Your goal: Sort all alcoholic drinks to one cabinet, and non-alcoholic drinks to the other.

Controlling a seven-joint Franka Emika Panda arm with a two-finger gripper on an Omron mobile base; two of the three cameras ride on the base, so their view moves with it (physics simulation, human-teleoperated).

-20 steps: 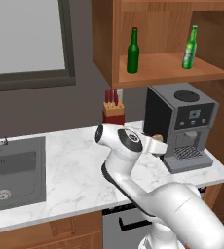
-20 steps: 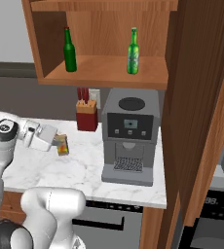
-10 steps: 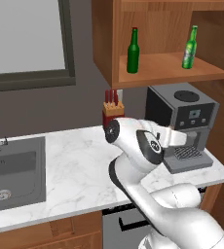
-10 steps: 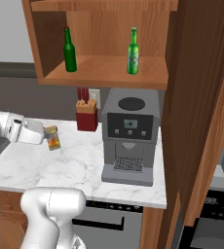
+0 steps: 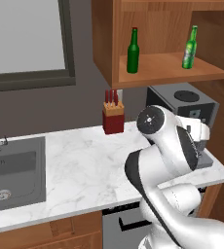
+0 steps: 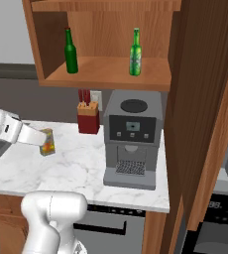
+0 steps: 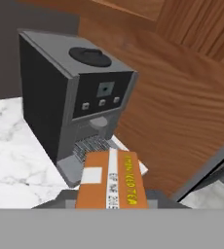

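Two green beer bottles stand on the shelf of the open wall cabinet (image 5: 168, 68) (image 6: 106, 74): a darker one (image 5: 133, 52) (image 6: 71, 52) and a bright one with a pale label (image 5: 190, 48) (image 6: 135, 53). My gripper (image 6: 42, 142) (image 7: 111, 197) is shut on a small orange drink carton (image 6: 47, 142) (image 7: 112, 179), held above the marble counter (image 5: 80, 165) left of the coffee machine (image 6: 132, 139). In the hand view the carton hides the fingertips and points at the machine (image 7: 75, 92). The tall dark wooden door (image 6: 205, 99) of the other cabinet stands at the right.
A red knife block (image 5: 113, 116) (image 6: 87, 119) sits against the wall under the open cabinet. A sink (image 5: 11, 170) lies at the counter's left end. My own arm (image 5: 167, 146) covers much of the coffee machine in the left base view.
The arm has swung to the right over the counter and the hand has turned, still holding the carton. The bottles have not moved.
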